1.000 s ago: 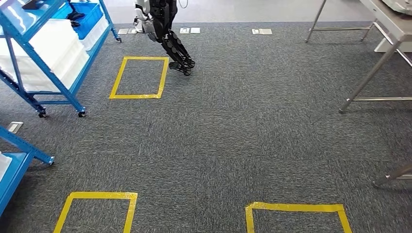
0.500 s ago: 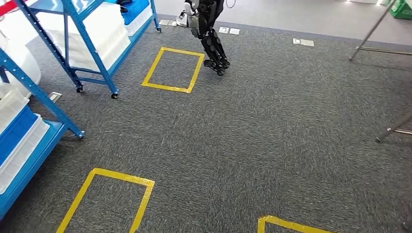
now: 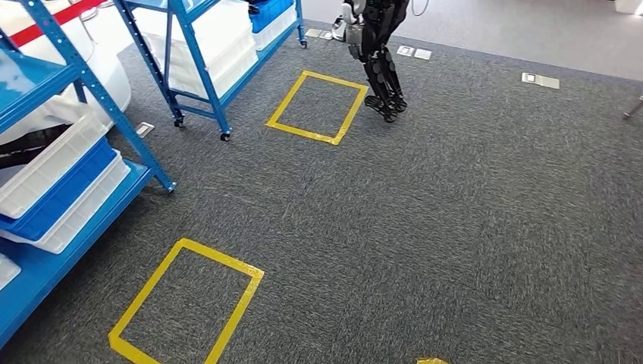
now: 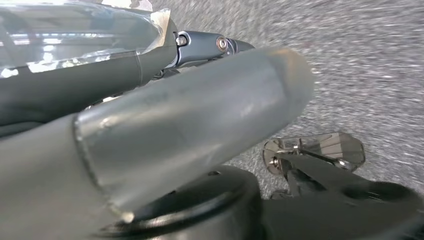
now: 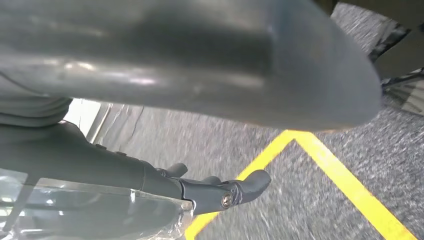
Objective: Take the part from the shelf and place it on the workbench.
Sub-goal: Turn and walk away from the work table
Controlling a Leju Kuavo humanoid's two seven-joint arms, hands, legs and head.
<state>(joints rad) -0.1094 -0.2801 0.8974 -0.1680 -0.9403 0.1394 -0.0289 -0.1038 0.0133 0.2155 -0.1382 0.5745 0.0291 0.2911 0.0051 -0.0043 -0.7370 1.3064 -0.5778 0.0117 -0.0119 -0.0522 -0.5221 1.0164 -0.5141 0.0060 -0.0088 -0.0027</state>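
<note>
A blue wheeled shelf [image 3: 45, 265] stands close at the left of the head view, holding stacked white bins [image 3: 53, 163] and a blue bin [image 3: 61, 193]. In the top bin lies something dark [image 3: 23, 145]; I cannot tell what it is. My left hand [image 4: 200, 115] hangs over the grey carpet with its thumb and dark fingers [image 4: 210, 45] stretched out and nothing in them. My right hand [image 5: 200, 75] hangs the same way, its fingers [image 5: 225, 192] apart and holding nothing, above a yellow tape line [image 5: 345, 180].
A second blue shelf [image 3: 199, 68] with white and blue bins stands further back on the left. Two yellow tape squares mark the carpet, one near [image 3: 220, 258] and one far [image 3: 299, 133]. Another robot's dark legs [image 3: 381, 72] stand beside the far square.
The camera has swung left: the whole scene has slid right. The near shelf now looms at the left, and the metal table legs have left the right edge.
</note>
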